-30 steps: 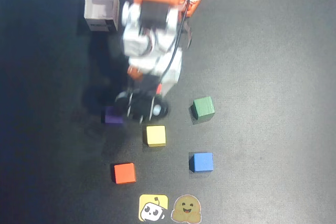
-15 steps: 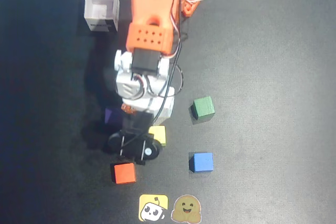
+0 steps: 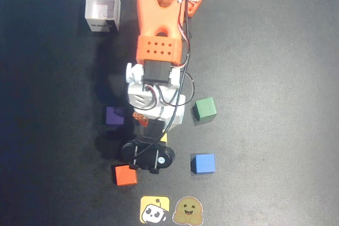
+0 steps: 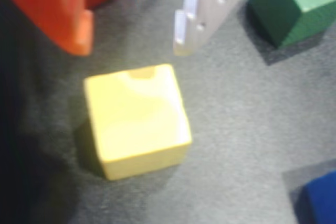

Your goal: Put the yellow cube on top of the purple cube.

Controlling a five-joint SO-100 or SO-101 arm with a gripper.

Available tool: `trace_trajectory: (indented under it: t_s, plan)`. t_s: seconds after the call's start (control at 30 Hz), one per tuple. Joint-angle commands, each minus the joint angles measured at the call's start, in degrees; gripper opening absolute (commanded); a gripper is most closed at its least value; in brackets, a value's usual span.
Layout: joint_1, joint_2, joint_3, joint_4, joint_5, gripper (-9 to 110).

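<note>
Yellow cube (image 4: pixel 136 120) resting flat on the dark mat (image 4: pixel 236 129), large in the wrist view, square top face up, clear of both fingers. Barely a sliver of it (image 3: pixel 163 137) visible in the overhead view, tucked under the arm's white wrist housing (image 3: pixel 159 101). Gripper (image 4: pixel 131 38) hovering just above and beyond it, fingers spread apart: orange finger (image 4: pixel 58 11) at upper left of the wrist view, pale ridged finger (image 4: pixel 202 11) at upper right, neither touching the cube, nothing held between them. In the overhead view, gripper mostly hidden beneath the white wrist housing. Purple cube (image 3: pixel 115 116) sitting on the mat to the left of the arm in the overhead view, near the yellow one but apart from it, top bare. Orange cube (image 3: pixel 126 174) lower left, just beside the camera mount; out of sight in the wrist view. Green cube (image 3: pixel 204 109) to the right of the arm, showing at upper right in the wrist view. Blue cube (image 3: pixel 203 163) lower right. White open box (image 3: pixel 103 8) at upper left, well apart from everything. Yellow cartoon sticker (image 3: pixel 154 209) and brown face sticker (image 3: pixel 188 211) side by side at the bottom edge.
</note>
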Motion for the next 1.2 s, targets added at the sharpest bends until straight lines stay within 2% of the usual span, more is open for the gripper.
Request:
trace_trajectory:
  t_s: [0.0, 0.43, 0.5, 0.63, 0.9, 1.17]
  plan:
    - [-0.35, 0.35, -3.08, -0.88, 0.70, 18]
    - [-1.23, -1.41, -2.29, -2.81, 0.79, 19]
    - [-1.41, -2.02, -2.29, -3.08, 0.79, 24]
    - [-1.93, -2.37, -1.32, -4.31, 0.53, 24]
    - [-2.37, -2.90, -0.09, -6.77, -5.54, 24]
    - [-2.72, -4.04, 0.62, -6.94, -5.63, 23]
